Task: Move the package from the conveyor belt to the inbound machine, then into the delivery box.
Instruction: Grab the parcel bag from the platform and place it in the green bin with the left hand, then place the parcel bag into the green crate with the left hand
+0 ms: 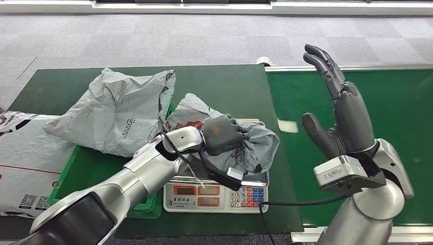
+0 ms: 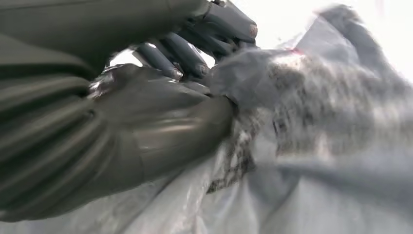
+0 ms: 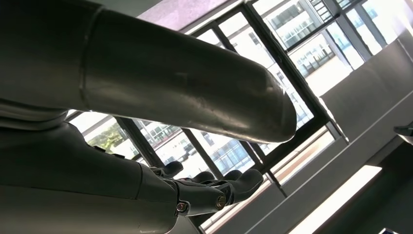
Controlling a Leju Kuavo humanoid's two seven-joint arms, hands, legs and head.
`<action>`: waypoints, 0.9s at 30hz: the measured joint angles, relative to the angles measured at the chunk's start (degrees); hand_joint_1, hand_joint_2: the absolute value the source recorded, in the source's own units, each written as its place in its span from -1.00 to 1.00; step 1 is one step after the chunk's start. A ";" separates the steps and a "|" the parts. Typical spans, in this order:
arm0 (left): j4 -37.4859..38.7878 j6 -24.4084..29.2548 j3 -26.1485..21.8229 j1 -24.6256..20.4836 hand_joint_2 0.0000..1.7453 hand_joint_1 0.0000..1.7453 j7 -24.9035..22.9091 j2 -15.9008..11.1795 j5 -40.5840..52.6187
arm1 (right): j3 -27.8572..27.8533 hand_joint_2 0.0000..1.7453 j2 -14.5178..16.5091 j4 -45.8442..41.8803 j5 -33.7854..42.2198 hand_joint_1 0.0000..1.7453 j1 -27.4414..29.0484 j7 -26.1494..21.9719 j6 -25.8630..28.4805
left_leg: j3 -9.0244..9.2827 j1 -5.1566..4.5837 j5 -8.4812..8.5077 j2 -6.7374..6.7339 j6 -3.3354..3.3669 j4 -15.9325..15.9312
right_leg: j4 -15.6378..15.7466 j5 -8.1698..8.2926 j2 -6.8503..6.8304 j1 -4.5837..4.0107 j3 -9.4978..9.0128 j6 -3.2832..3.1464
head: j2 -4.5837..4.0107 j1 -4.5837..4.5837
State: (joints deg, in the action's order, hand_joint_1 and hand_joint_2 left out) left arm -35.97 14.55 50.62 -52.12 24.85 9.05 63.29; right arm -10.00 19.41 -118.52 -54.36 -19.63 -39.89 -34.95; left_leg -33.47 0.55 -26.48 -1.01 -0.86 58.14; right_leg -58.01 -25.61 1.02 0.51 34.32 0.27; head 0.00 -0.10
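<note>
A crumpled grey plastic package (image 1: 255,145) lies on the inbound machine, a white scale (image 1: 214,196) with red displays and a keypad. My left hand (image 1: 222,133) grips the package from above, fingers curled into the plastic. In the left wrist view the fingers (image 2: 180,53) and thumb pinch a fold of the grey package (image 2: 316,122). My right hand (image 1: 343,109) is raised above the green conveyor belt (image 1: 398,112), fingers spread and pointing up, holding nothing. The right wrist view shows that hand (image 3: 160,161) against windows.
A green delivery box (image 1: 84,171) sits left of the scale, with a large grey package (image 1: 120,109) draped over it. Another grey-white package (image 1: 25,158) lies at the far left. A black cable (image 1: 296,203) runs from the right wrist's camera. Dark green table under all.
</note>
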 joint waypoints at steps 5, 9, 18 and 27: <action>-10.74 5.52 -4.19 -2.07 1.00 1.00 -17.50 -5.04 11.79 | -1.94 -1.00 -0.10 -1.63 0.29 -1.00 0.98 -0.02 0.00 | -0.01 0.01 0.02 -0.07 -0.04 -0.01 | -0.01 0.01 0.08 -0.02 0.08 -0.03 | 0.00 -0.01; -15.47 5.46 -6.10 -2.25 1.00 1.00 -18.58 -7.19 13.18 | -2.60 -1.00 -0.11 -2.23 0.33 -1.00 1.17 -0.02 0.00 | -0.05 0.02 0.05 -0.02 -0.08 -0.03 | -0.02 0.01 0.06 -0.03 0.07 -0.04 | 0.00 0.00; -28.42 1.48 -15.19 3.24 1.00 1.00 -26.01 -12.63 24.14 | -3.88 -1.00 -0.13 -2.32 0.57 -1.00 1.42 0.21 0.00 | -0.11 0.03 0.05 -0.05 -0.08 -0.05 | -0.03 0.01 0.09 -0.04 0.14 -0.04 | 0.00 0.01; -29.12 -9.25 -19.22 10.31 1.00 0.50 -41.05 -22.34 26.58 | -4.79 -1.00 -0.13 -2.49 -0.82 -1.00 1.60 1.55 0.00 | -0.02 0.06 0.09 -0.15 -0.15 -0.16 | -0.04 -0.03 0.22 -0.07 0.13 -0.12 | 0.00 -0.01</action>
State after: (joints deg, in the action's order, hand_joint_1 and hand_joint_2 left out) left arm -65.08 5.30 31.40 -41.81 -16.20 -13.29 89.88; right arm -14.80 19.28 -121.01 -55.18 -18.03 -38.34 -34.95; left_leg -33.48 0.61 -26.40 -1.16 -1.01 57.98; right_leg -58.04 -25.63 1.24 0.44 34.45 0.15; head 0.00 -0.11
